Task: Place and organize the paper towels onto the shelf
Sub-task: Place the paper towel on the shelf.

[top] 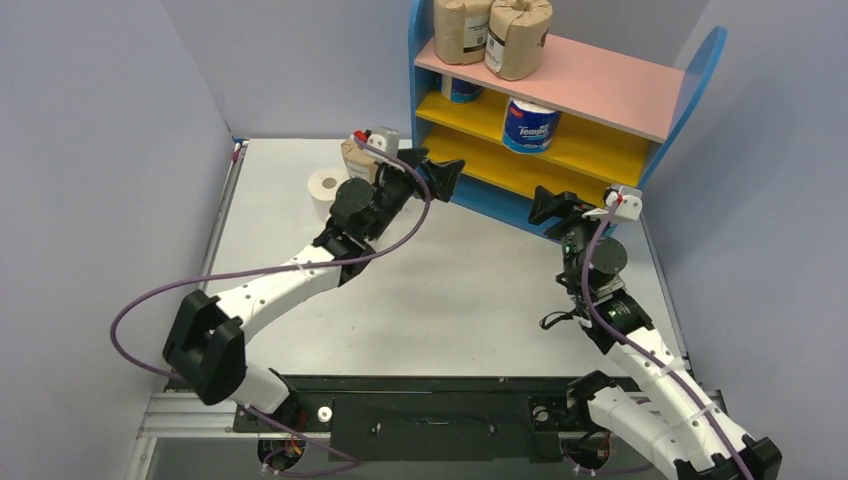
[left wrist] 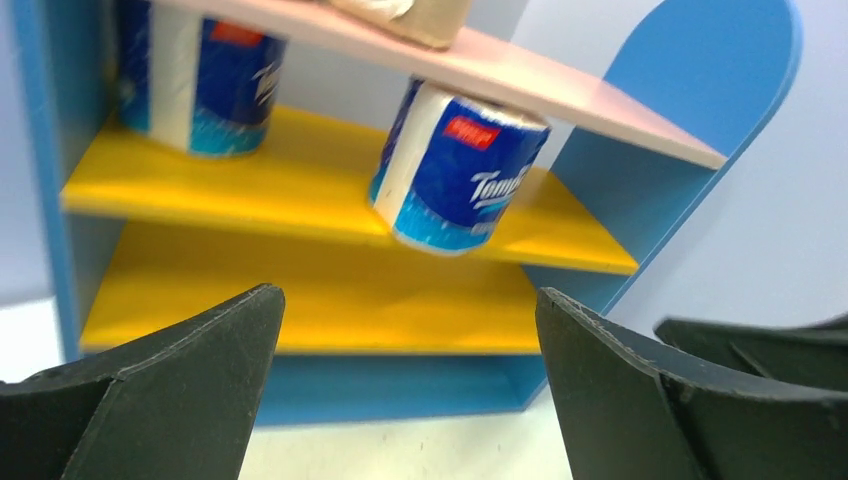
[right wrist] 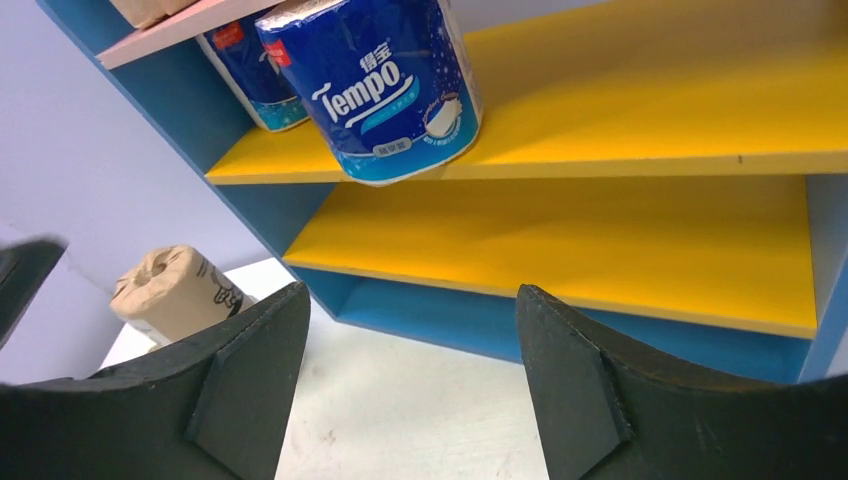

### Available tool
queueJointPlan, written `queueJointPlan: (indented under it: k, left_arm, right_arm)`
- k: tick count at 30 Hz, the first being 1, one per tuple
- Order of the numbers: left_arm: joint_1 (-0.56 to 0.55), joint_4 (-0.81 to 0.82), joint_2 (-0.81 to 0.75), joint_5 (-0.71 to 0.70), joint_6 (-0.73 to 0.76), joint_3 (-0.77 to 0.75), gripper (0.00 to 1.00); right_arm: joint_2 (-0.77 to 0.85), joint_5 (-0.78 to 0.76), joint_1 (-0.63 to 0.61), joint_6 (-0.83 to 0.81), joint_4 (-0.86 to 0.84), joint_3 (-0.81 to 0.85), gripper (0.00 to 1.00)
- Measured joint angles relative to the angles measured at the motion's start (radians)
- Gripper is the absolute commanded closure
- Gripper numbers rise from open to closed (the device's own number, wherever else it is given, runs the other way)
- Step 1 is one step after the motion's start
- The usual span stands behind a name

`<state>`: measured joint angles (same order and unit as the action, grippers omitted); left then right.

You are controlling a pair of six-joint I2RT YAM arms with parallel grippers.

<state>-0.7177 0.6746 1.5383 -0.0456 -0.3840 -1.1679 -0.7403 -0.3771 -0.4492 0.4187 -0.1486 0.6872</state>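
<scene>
The shelf (top: pixel 610 85) stands at the back of the table. Two brown-wrapped rolls (top: pixel 517 35) stand on its pink top board. Two blue-and-white Tempo rolls sit on the upper yellow board, one at the left (top: pixel 460 90) and one leaning at the front edge (top: pixel 530 125). A third brown roll (top: pixel 357 158) and a white roll (top: pixel 325 190) stand on the table left of the shelf, behind my left arm. My left gripper (top: pixel 447 175) is open and empty before the shelf's left end. My right gripper (top: pixel 548 205) is open and empty before the bottom tier (right wrist: pixel 600 240).
The lower yellow board (left wrist: pixel 330 300) holds nothing in the part that shows. The leaning Tempo roll (left wrist: pixel 455 170) overhangs its board's edge. Grey walls close in both sides and the back. The brown roll on the table also shows in the right wrist view (right wrist: pixel 175 290).
</scene>
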Motion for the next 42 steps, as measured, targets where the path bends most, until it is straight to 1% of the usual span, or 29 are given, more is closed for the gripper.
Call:
queueJointPlan:
  k: [3,5,9,14,17,18,23,26,30,36,42]
  left_arm:
    - [0.001,-0.066,-0.12,-0.07,-0.032,0.122,0.04]
    - [0.003,-0.122,-0.18,-0.111,-0.055,0.178,0.03]
    - [0.016,-0.258,-0.303,-0.15,-0.106,0.28,0.04]
    - [0.024,-0.381,-0.504,-0.138,-0.155,0.446,0.04]
    - [0.024,-0.452,-0.659,-0.119,-0.182,0.566,0.04]
    - [0.024,-0.461,-0.677,-0.117,-0.184,0.577,0.04]
    - [0.024,-0.551,-0.896,-0.104,-0.23,0.692,0.03]
    - [0.024,-0.594,-0.993,-0.104,-0.245,0.733,0.04]
    - [0.024,-0.649,-1.056,-0.109,-0.241,0.75,0.04]
    - [0.024,-0.719,-1.046,-0.107,-0.239,0.75,0.04]
    - [0.024,-0.735,-1.04,-0.101,-0.239,0.75,0.04]
  right_arm:
    - [-0.069,-0.003,0.01,-0.026,-0.087,0.0,0.28]
    - [-0.105,-0.002,0.021,-0.041,-0.123,0.0,0.27]
    - [-0.168,0.01,0.062,-0.039,-0.204,0.0,0.26]
    - [-0.263,0.068,0.133,-0.001,-0.305,0.008,0.27]
    - [-0.326,0.099,0.14,0.006,-0.335,0.027,0.29]
    - [-0.346,0.107,0.14,0.006,-0.34,0.038,0.29]
    - [-0.397,0.125,0.14,-0.009,-0.387,0.052,0.3]
    - [-0.416,0.133,0.14,-0.022,-0.41,0.061,0.3]
    - [-0.463,0.143,0.14,-0.035,-0.448,0.088,0.33]
    - [-0.542,0.142,0.14,-0.032,-0.505,0.114,0.35]
    - [-0.624,0.137,0.14,-0.029,-0.541,0.169,0.37]
